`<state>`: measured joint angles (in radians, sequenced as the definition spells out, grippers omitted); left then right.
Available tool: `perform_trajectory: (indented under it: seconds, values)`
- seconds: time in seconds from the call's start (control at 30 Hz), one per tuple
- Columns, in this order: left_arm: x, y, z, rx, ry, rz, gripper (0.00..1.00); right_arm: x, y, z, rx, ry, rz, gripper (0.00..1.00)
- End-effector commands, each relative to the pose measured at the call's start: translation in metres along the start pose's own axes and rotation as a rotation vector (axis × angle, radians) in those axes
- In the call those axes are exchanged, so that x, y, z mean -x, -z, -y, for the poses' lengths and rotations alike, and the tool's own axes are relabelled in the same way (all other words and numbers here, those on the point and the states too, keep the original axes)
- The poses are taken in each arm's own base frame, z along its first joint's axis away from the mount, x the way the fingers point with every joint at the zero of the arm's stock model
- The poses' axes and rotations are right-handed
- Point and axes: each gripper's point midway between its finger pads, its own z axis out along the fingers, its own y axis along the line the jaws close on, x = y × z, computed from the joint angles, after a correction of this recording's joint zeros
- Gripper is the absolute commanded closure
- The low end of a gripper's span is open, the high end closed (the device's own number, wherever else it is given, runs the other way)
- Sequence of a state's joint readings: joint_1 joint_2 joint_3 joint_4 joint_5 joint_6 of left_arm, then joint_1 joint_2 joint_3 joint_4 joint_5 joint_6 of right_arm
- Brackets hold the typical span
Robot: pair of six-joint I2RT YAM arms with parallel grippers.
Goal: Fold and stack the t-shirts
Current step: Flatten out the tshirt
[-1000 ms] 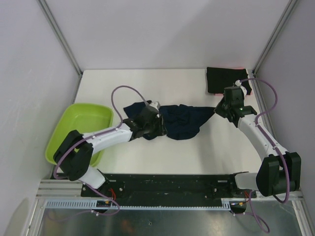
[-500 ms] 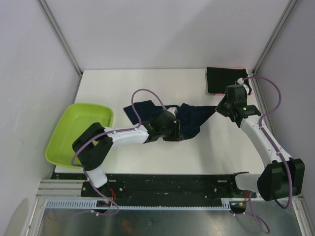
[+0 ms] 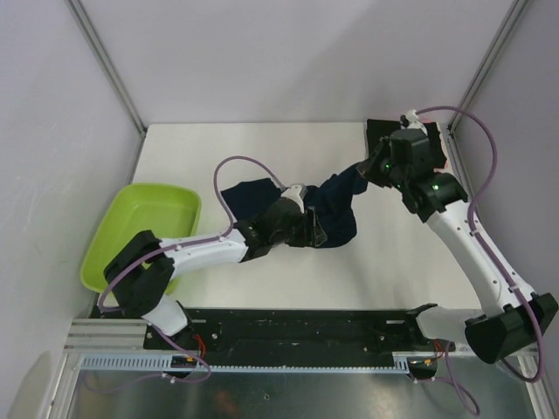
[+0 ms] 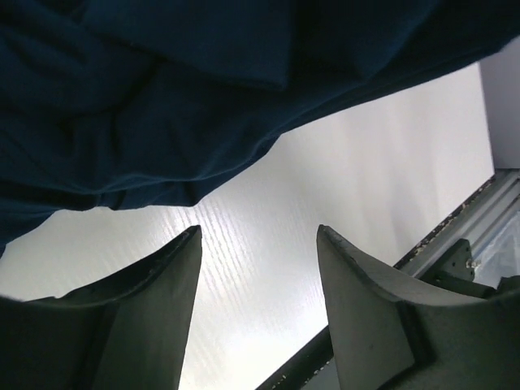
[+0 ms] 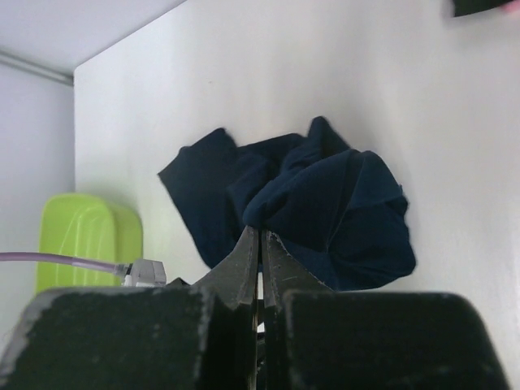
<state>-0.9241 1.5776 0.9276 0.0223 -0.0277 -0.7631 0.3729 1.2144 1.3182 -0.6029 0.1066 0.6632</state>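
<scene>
My right end effector (image 3: 370, 168) pinches the navy shirt (image 3: 336, 208) at upper right; it runs down-left to my left end effector (image 3: 307, 229), spread wide, gripping nothing.

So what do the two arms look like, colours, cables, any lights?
Both the left arm and right arm have white links with black joints and bases. A purple cable loops along each. Small green lights glow on the right arm's wrist. The fingers are dark grey, smooth wedges.
</scene>
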Motion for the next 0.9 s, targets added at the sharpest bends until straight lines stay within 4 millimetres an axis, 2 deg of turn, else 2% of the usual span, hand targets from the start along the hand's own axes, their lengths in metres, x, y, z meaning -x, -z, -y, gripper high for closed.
perform_trajectory:
  seconds: [0.0,0.13,0.3,0.5,0.7,0.87]
  values:
    - [0.028,0.019,0.019,-0.072,-0.051,0.131,0.36,0.009,0.001,-0.036,0.037,-0.004,0.019,1.00]
    - [0.033,0.025,0.015,-0.053,-0.068,0.168,0.33,0.010,-0.002,-0.063,0.053,0.024,0.013,1.00]
    - [0.043,0.031,0.008,-0.021,-0.080,0.222,0.32,0.003,-0.025,-0.089,0.061,0.041,-0.032,1.00]
    - [0.050,0.034,0.000,0.016,-0.090,0.271,0.30,-0.017,-0.058,-0.131,0.074,0.074,-0.103,1.00]
    - [0.056,0.029,-0.011,0.073,-0.082,0.309,0.28,-0.035,-0.070,-0.182,0.118,0.109,-0.136,1.00]
    - [0.061,0.026,-0.021,0.133,-0.057,0.348,0.26,-0.056,-0.081,-0.208,0.132,0.130,-0.173,1.00]
